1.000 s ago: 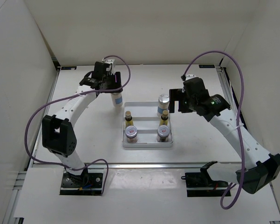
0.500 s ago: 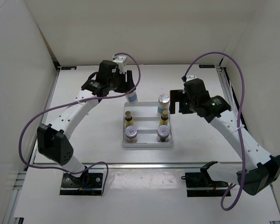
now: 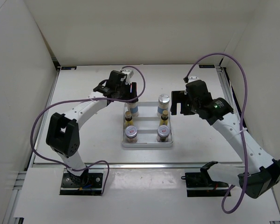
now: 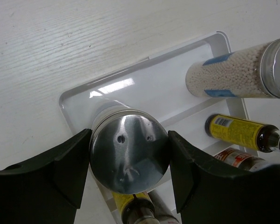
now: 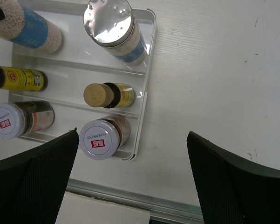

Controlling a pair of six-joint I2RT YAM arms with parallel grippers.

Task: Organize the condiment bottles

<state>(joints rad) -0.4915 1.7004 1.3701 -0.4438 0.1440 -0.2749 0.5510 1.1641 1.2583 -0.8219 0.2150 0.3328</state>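
No word or number is clear enough to read. The silver lid of one short jar [image 5: 99, 140] carries a small red printed mark, too fine to make out, and the second short jar [image 5: 3, 122] bears a similar one. A small yellow bottle [image 5: 21, 78] shows tiny, illegible dark print. A tall white bottle [image 5: 32, 28] wears a blue label with no readable words.

You had all six bottles at the tray [image 3: 147, 144], each upright. In its far row, the left tall bottle [image 3: 133, 109], white with a silver cap and blue label, sat clamped between the left fingers [image 4: 46, 172]. Its twin, the right tall bottle [image 3: 163, 103], stood free. The left yellow bottle [image 3: 129, 118] and right yellow bottle [image 3: 164, 116], both tiny, filled the middle row. The left jar [image 3: 131, 133] and right jar [image 3: 163, 133], short and silver-lidded, filled the near row.
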